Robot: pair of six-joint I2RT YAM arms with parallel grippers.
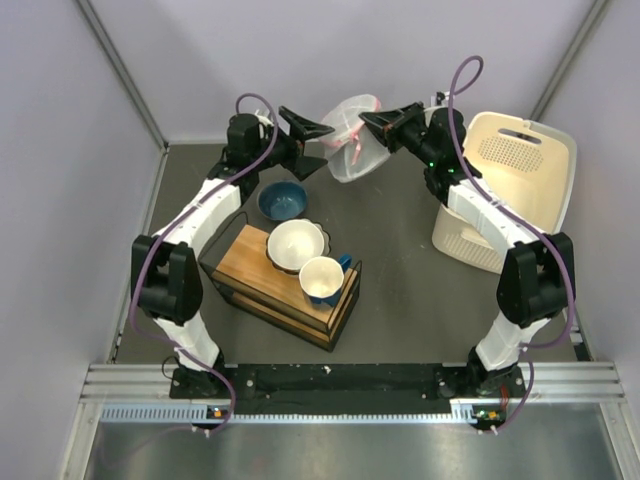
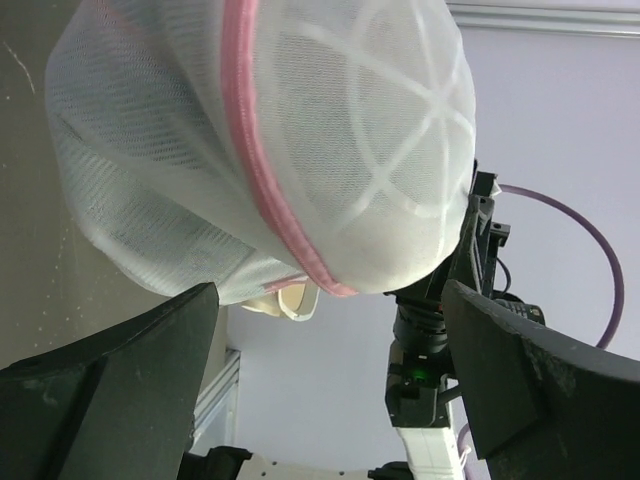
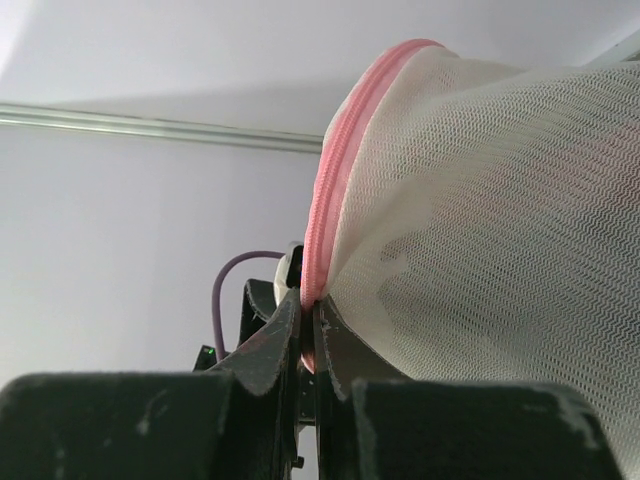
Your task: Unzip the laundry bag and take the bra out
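The laundry bag (image 1: pixel 352 137), a white mesh dome with pink zipper trim, hangs in the air at the back of the table. My right gripper (image 1: pixel 368 122) is shut on the trim at the bag's right edge. In the right wrist view the right gripper (image 3: pixel 310 325) pinches the pink zipper band, and the laundry bag (image 3: pixel 480 240) bulges to the right. My left gripper (image 1: pixel 325 147) stands open just left of the bag. In the left wrist view the left gripper (image 2: pixel 330 340) has its jaws wide apart below the laundry bag (image 2: pixel 260 140), not touching it. The bra is hidden.
A cream perforated basket (image 1: pixel 510 190) stands at the back right. A wooden rack (image 1: pixel 250 262) in the middle holds a white bowl (image 1: pixel 296 245) and a cup (image 1: pixel 322 280). A blue bowl (image 1: pixel 282 200) sits behind the rack, under the left arm.
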